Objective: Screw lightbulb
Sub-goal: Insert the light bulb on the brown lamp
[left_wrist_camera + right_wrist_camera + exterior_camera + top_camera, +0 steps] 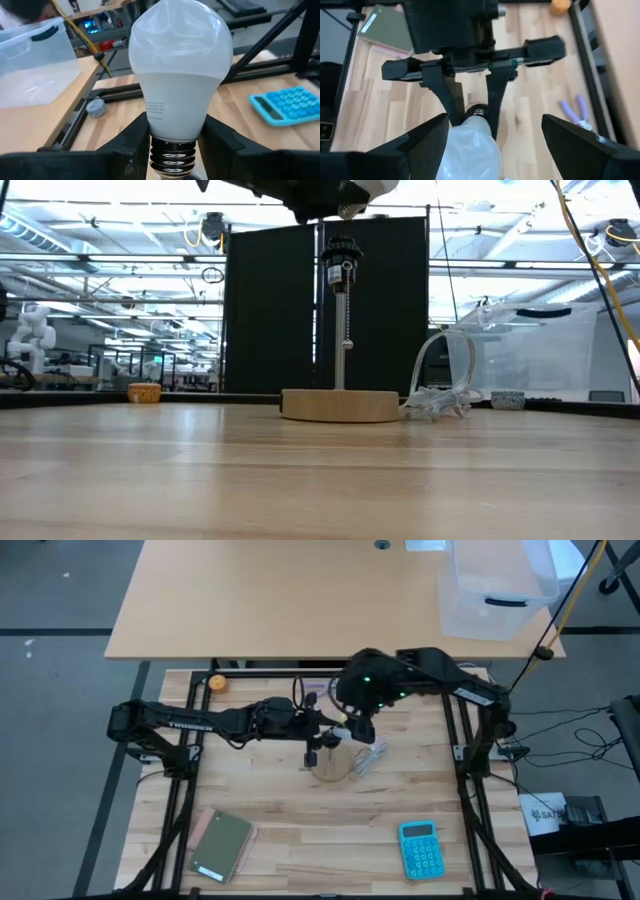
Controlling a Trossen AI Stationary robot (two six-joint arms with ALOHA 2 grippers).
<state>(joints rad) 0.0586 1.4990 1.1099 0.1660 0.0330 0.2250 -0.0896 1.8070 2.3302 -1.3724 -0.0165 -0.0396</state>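
The lightbulb [180, 65], white with a silvery screw end, sits between the fingers of my left gripper [175, 137], which is shut on it above the middle of the table [325, 732]. The bulb's dome [470, 152] points toward my right gripper [495, 147]. That gripper is open, with its fingers wide on either side of the dome and not touching it. It hangs close by in the high view [362, 725]. The black socket [342, 255] stands on a thin post on a round wooden disc base [340, 405], just below both grippers. My left gripper pinches the bulb between its two fingers at the narrow neck [172, 131], just above the screw threads [174, 155]. The fingers [451, 102] come level from the table's left. The bulb is lifted clear of the table and socket, dome toward the table's right.
A clear bundled cord [440, 395] lies beside the wooden base on its right. A blue calculator [418, 848] and a green notebook [222, 845] lie near the front edge. An orange object [216, 683] is at the far left. A clear bin [495, 590] stands on the table behind.
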